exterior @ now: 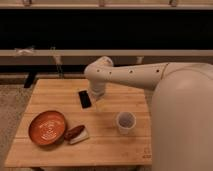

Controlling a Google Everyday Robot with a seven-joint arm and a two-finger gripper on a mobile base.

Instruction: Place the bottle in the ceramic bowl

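Observation:
The ceramic bowl (47,127) is orange-brown with faint rings and sits empty at the front left of the wooden table (115,147). My white arm reaches in from the right, with its wrist over the table's middle. The gripper (98,103) points down just below the wrist, to the right of a flat black slab (85,99) and well behind and to the right of the bowl. A faint pale slim shape shows at the gripper. I cannot tell whether it is the bottle.
A white cup (125,121) stands at the right of the middle. A brown lump on a whitish piece (76,133) lies against the bowl's right side. Dark shelving runs behind the table.

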